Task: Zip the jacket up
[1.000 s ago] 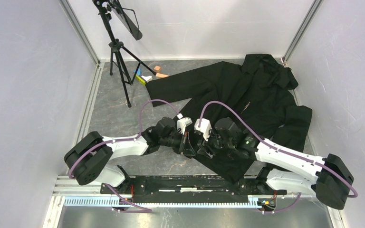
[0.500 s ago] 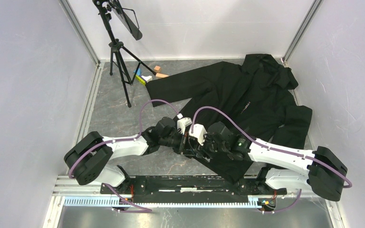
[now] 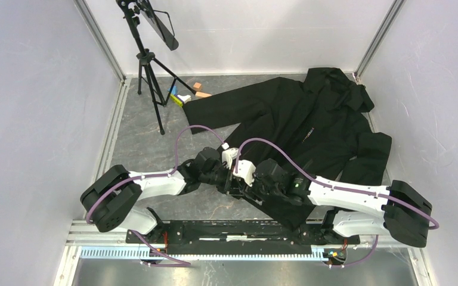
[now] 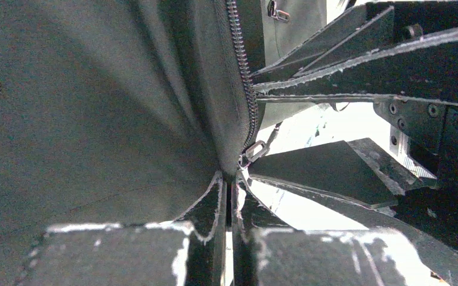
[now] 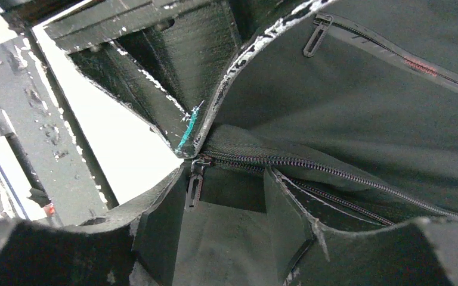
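at the near hem of the black jacket [image 3: 313,128], the left gripper [image 4: 229,187] is clamped on the fabric beside the zipper [image 4: 244,71], while the right gripper [image 5: 225,173] has its fingers parted around the zipper slider [image 5: 194,187]. the jacket lies spread toward the far right corner, hood farthest. beyond, at far left, stand a tripod [image 3: 149,71] and small coloured blocks [image 3: 186,94].
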Robot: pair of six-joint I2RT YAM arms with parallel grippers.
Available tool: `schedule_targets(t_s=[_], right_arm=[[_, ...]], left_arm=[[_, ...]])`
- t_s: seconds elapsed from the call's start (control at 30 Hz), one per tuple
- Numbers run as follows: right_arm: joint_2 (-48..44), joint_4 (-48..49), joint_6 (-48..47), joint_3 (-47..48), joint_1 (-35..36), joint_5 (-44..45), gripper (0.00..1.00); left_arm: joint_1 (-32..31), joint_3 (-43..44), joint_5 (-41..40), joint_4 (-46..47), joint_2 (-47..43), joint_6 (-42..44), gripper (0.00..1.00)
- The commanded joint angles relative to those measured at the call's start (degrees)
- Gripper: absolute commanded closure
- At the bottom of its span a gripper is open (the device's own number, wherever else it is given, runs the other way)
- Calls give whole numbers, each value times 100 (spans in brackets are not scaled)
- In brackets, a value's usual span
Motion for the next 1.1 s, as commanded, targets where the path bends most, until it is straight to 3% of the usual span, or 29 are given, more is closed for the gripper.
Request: schedule_targets(t_s=[0.0, 0.37, 0.8, 1.07], right_arm=[[18, 178, -6, -57, 134, 561, 45], [-22, 231, 59, -92, 257, 855, 68], [23, 550, -73, -336, 411, 386, 60], [85, 650, 13, -314, 454, 711, 74]], left_arm=[[-31, -85, 131, 62, -75, 73, 98], [-31, -111, 122, 75, -109, 38, 98], [-33, -111, 140, 106, -97, 22, 98], [-31, -111, 150, 123, -90, -6, 98]])
